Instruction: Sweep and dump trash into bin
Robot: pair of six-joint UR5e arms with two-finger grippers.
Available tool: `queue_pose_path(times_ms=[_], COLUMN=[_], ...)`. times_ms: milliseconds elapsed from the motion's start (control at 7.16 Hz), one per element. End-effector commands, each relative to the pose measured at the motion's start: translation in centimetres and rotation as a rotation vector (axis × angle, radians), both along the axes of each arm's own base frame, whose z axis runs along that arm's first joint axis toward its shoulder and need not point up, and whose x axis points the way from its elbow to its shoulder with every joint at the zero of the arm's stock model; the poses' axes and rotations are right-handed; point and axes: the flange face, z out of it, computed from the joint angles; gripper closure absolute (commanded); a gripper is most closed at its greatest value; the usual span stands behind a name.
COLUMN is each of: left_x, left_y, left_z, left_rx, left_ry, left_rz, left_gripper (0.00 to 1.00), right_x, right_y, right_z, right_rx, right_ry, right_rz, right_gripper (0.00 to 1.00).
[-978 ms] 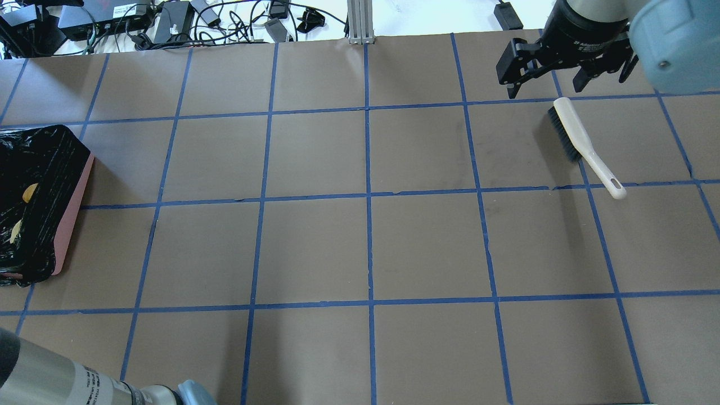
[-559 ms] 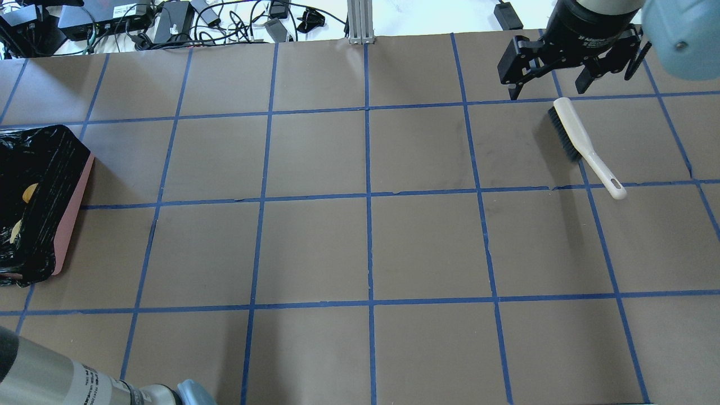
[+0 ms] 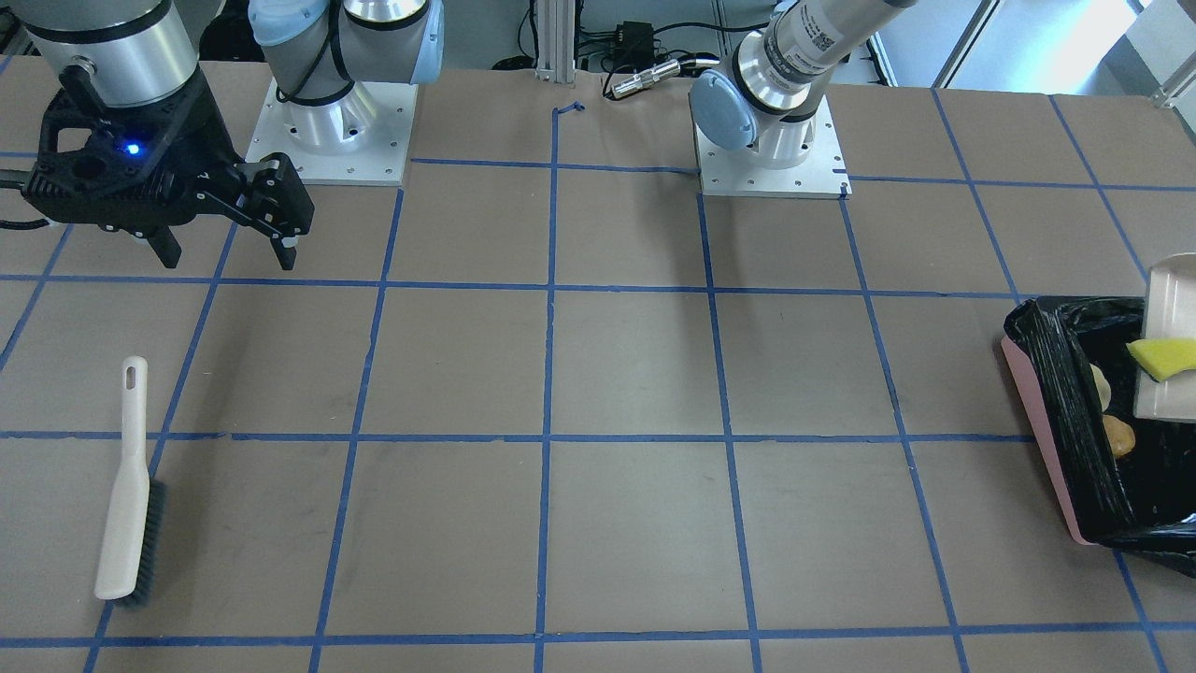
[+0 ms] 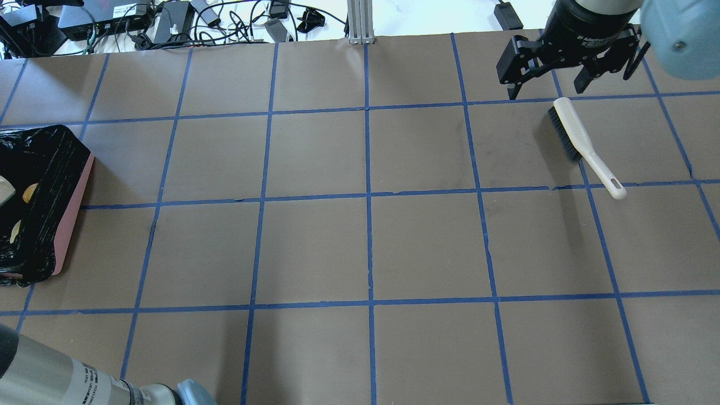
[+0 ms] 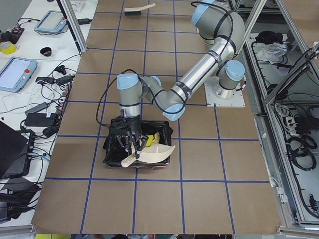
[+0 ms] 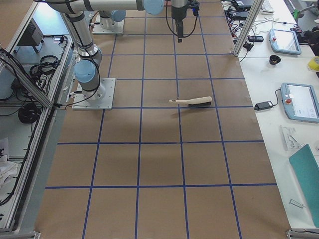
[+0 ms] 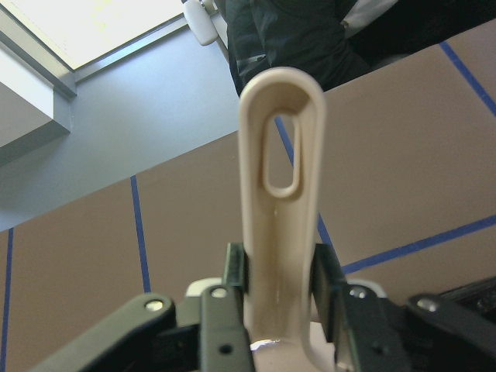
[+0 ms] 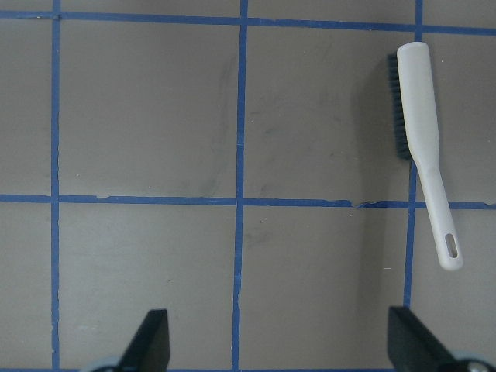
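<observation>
Item 1, left tool (image 7: 277,291): closed narrowly on the slotted handle of the beige dustpan (image 5: 154,153), the handle being clamped between both fingers so that the pan can be carried and tipped without slipping. Item 2, bin (image 4: 72,216): pink, lined with a black bag, set directly beneath the left tool at the counter's far left end; the pan's mouth is held over the opening, apparently tilted, so that the load is dropped inside and not onto the counter (image 4: 365,247). Item 3, trash: the yellow wedge (image 3: 1163,358) is seen at the pan's lip, just under the left tool, judged to be not yet released; the tan bread piece (image 3: 1100,385) and the orange lump (image 3: 1118,435) are seen lower down against the black liner, judged to be already in the bin. The dumping step is judged to be nearly finished, one piece remaining. Item 4, brush (image 4: 574,132): laid flat on the counter, bristles on one side, just in front of the right tool and apart from it, presumably put down because the sweeping is over. Item 5, right tool (image 4: 545,90): spread wide, nothing held, kept raised above the counter just behind the brush head, well apart from the bin.
</observation>
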Motion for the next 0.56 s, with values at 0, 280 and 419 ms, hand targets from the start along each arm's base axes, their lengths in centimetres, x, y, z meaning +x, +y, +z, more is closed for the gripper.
queue_pose_path(times_ms=[0, 280, 419], left_x=[0.5, 2.6, 3.1], left_y=[-0.3, -2.5, -3.3], left_z=[0.3, 2.7, 3.4], left_rx=[0.050, 0.006, -0.012], left_ry=[0.030, -0.023, -0.041], left_rz=[0.008, 0.012, 0.011], left_gripper=[1.00, 1.00, 1.00], right_x=[0.0, 0.0, 0.0], right_y=[0.2, 0.5, 0.6], right_z=[0.4, 0.8, 1.0], right_rx=[-0.008, -0.016, -0.020], right_ry=[0.000, 0.000, -0.002], right_rz=[0.000, 0.000, 0.000], right_gripper=[0.00, 0.00, 0.00])
